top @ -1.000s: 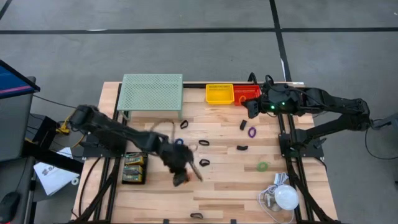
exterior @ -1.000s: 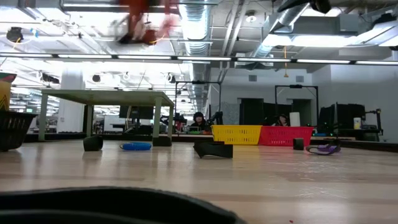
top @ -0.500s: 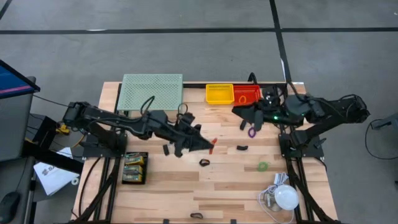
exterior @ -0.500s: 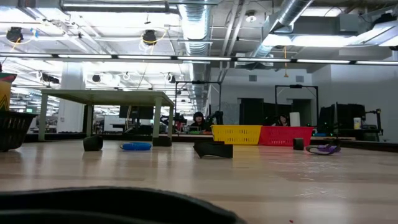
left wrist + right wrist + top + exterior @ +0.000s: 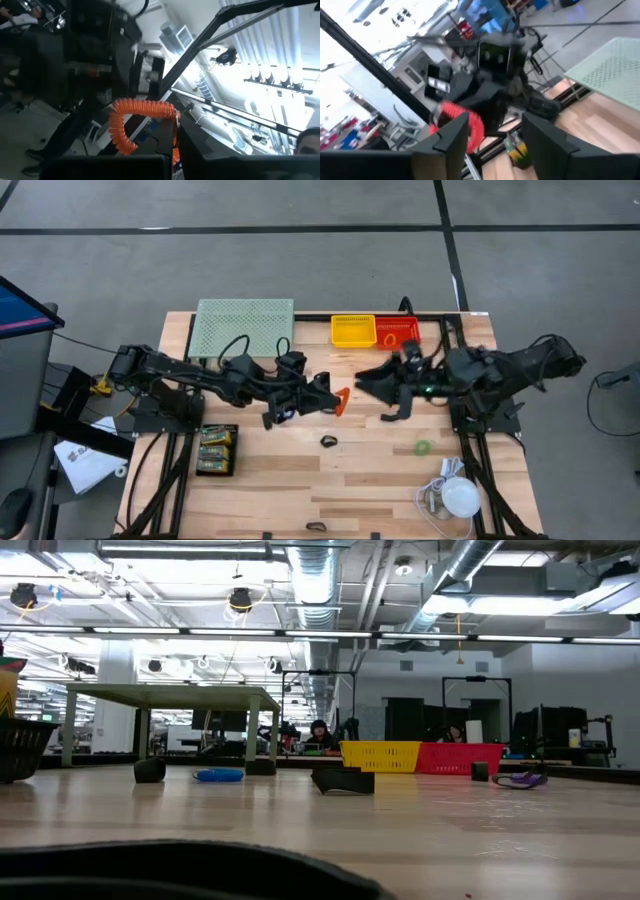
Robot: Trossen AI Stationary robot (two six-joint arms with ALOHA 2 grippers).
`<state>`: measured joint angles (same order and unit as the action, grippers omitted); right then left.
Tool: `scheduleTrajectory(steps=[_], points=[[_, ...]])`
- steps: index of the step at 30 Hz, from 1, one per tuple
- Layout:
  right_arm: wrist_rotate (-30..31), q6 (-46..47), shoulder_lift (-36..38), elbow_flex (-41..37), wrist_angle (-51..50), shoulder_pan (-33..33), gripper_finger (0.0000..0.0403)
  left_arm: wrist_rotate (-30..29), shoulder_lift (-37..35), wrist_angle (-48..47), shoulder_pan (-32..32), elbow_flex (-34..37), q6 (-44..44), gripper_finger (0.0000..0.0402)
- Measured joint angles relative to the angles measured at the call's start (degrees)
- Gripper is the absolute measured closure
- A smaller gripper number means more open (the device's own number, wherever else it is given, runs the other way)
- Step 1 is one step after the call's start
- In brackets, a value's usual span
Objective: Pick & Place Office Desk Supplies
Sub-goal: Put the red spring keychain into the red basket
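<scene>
Over the middle of the wooden plank table point(image 5: 350, 480), the left gripper point(image 5: 336, 400) is closed on a coiled orange ring point(image 5: 342, 401). Facing it, the right gripper point(image 5: 368, 378) stands spread open, holding nothing. A small black clip point(image 5: 328, 442) lies below them, and a thin green ring point(image 5: 423, 447) lies farther right.

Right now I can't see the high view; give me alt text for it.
Above a wooden table, the left hand holds an orange coiled ring out toward the open right hand at mid-table. Behind them are a yellow bin, a red bin and a green mesh stand; a green ring lies nearer the front.
</scene>
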<state>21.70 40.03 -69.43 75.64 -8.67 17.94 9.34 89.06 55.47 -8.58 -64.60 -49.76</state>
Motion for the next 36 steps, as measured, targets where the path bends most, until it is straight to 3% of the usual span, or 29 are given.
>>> scheduleTrajectory(steps=[7, 20, 36], points=[[-7.6, 0.5, -4.5, 0.0, 5.7, -2.9, 0.0177, 0.0, 0.0, 0.3, -0.2, 0.0, 0.0, 0.0398], [-18.3, 0.5, -4.3, 0.0, 15.0, -0.9, 0.0183, -0.5, -0.1, 1.2, -0.3, -0.1, 0.1, 0.0397], [-17.3, 0.5, -4.8, 0.0, 14.4, 0.3, 0.0185, -0.6, -0.1, 1.7, -0.1, -0.1, 0.0, 0.0397]])
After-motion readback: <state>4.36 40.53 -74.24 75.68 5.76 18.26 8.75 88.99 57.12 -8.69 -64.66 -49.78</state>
